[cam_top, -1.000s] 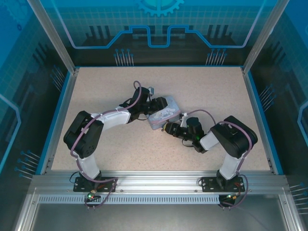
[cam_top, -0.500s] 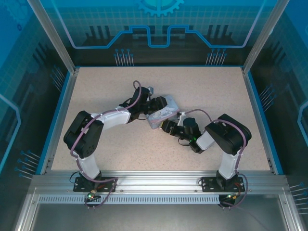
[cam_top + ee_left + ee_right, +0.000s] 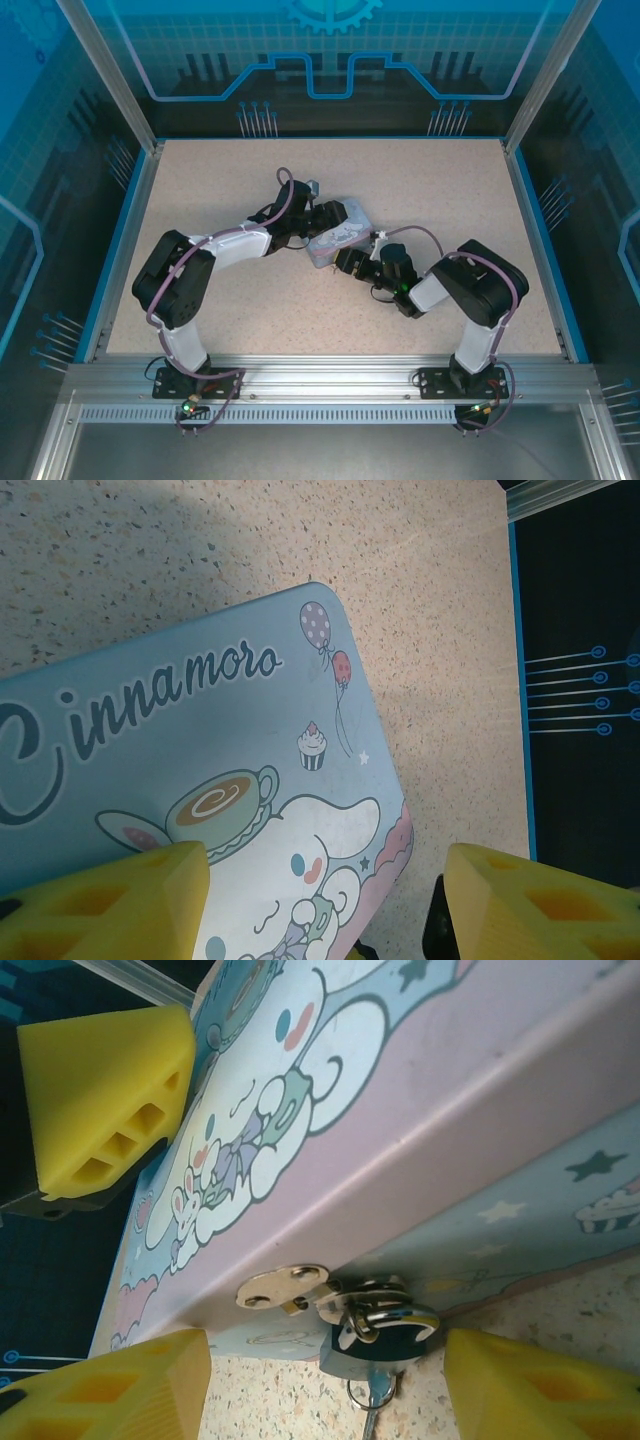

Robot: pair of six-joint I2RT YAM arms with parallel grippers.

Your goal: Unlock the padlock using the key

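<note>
Padlock (image 3: pixel 365 1352), small and dark grey-teal with a silver metal shackle, is best located through the larger things. A speckled beige desk (image 3: pixel 430 180) is seen carrying a light-blue rectangular cartoon tin (image 3: pixel 340 232). The left tool (image 3: pixel 325 900) is spread across one tin corner; whether the tin is pressed cannot be told. The right tool (image 3: pixel 325 1370) is held spread at the tin's front wall. Between its yellow fingers (image 3: pixel 120 1385), apart from both, the lock is hung from a silver metal hasp (image 3: pixel 285 1288). What seems to be the thin dark key (image 3: pixel 372 1405) is seen just beneath, partly cropped.
</note>
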